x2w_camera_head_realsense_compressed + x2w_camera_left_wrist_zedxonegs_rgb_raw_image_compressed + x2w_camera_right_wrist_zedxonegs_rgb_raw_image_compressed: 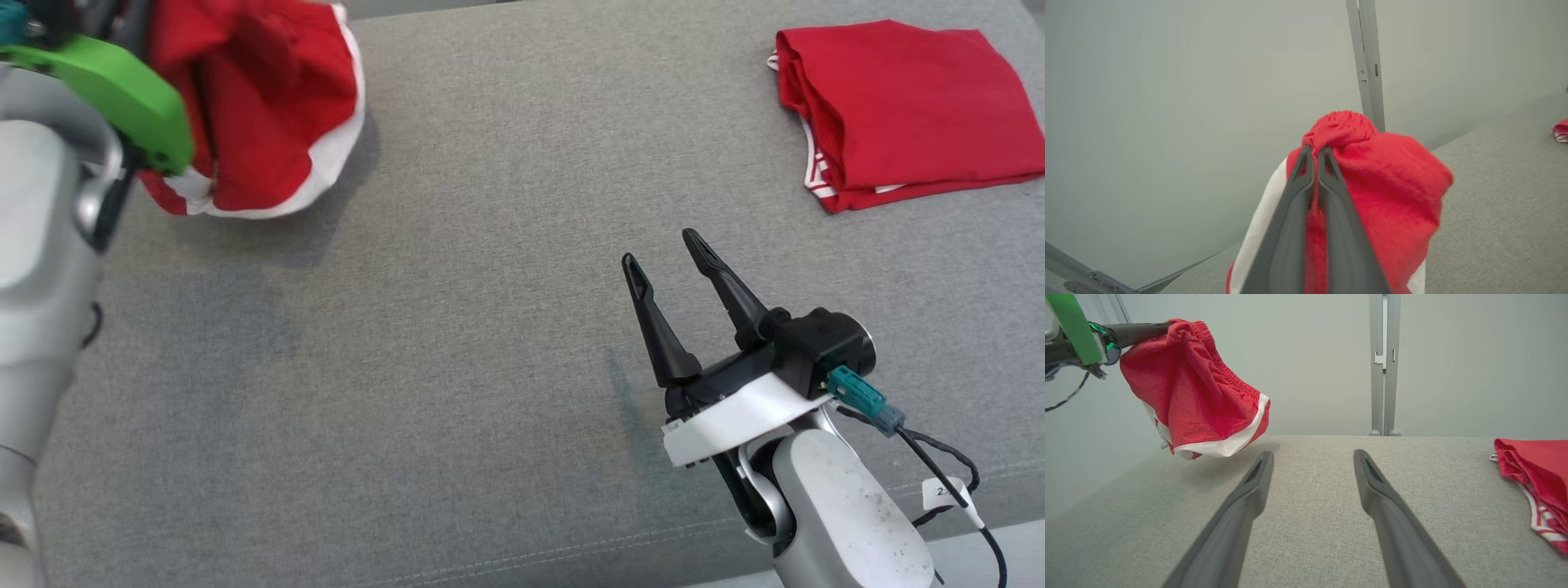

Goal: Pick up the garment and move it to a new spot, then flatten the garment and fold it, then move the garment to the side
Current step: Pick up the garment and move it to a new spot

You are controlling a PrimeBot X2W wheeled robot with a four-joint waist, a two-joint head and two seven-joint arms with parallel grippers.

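Closest to me, the right gripper (660,249) hangs wide open over the grey cushion (457,327), while the left gripper (1314,152) pinches just a bunch of waistband (1339,126), so the red shorts (1204,404) dangling above the cushion's left end could slip free.

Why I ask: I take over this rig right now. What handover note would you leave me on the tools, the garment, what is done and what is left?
Left tool: shut on the red shorts at the waistband, hanging clear of the grey fabric surface, far left.
Right tool: open, empty, over the surface's middle.
A folded red garment lies at the far right.
Done: pick-up.
Left: set down at a new spot, flatten, fold, move aside.
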